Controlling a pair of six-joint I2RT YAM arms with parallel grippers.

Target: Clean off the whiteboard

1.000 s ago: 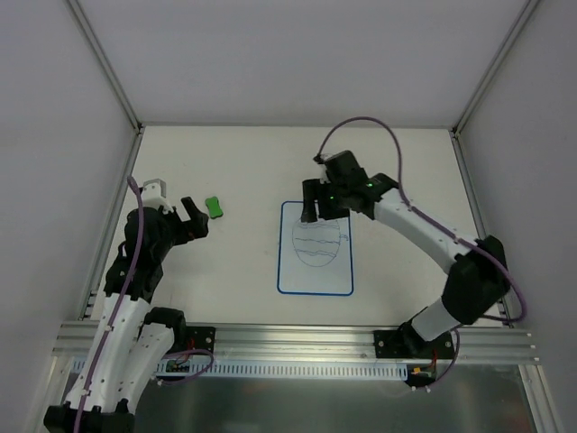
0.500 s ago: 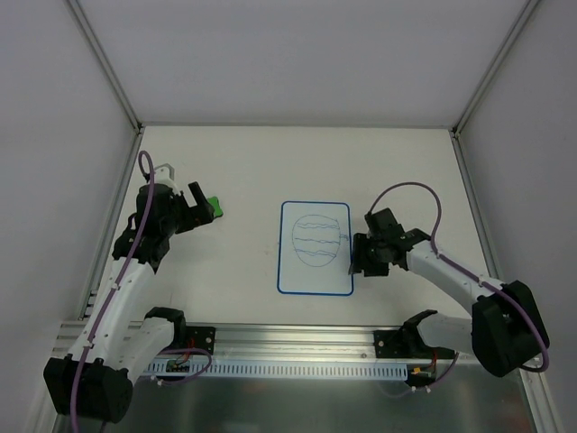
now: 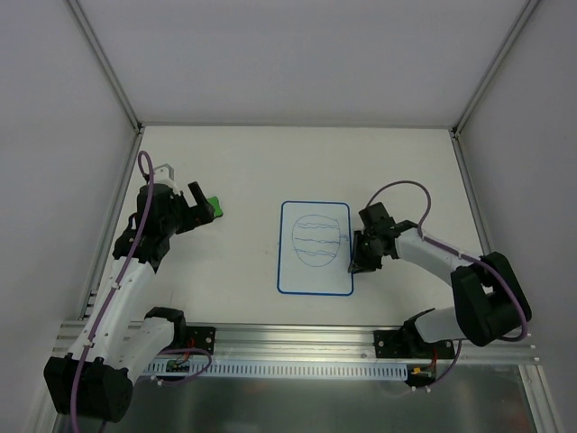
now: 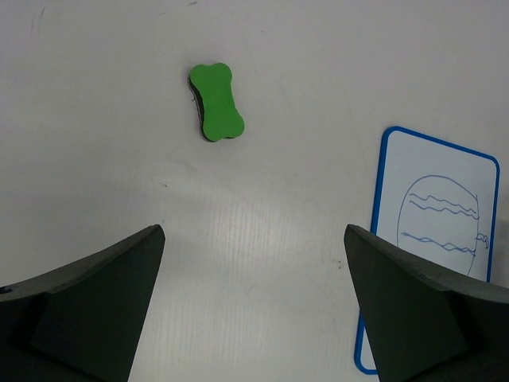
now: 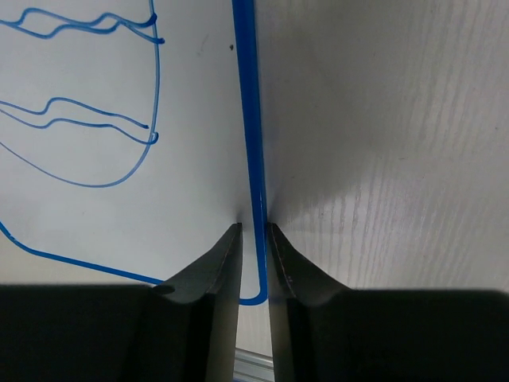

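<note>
The whiteboard [image 3: 314, 248] lies flat in the middle of the table, with a blue circle and wavy lines drawn on it. My right gripper [image 3: 353, 264] is down at its right edge near the front corner. In the right wrist view its jaws [image 5: 253, 225] are closed to a narrow slit with the board's blue border [image 5: 250, 119] between the tips. A small green bone-shaped block [image 3: 215, 207] lies at the left. My left gripper [image 3: 200, 204] hovers wide open just beside it, and the left wrist view shows the block [image 4: 215, 101] ahead of the empty fingers [image 4: 253, 231].
Metal frame posts and white walls bound the table on the left, right and back. An aluminium rail [image 3: 297, 341] with both arm bases runs along the front edge. The left wrist view also catches the whiteboard [image 4: 433, 231] at its right side.
My right arm swung from the board's far edge to its right edge, came down and narrowed its jaws onto the border. The left arm reached toward the green block, then held still.
</note>
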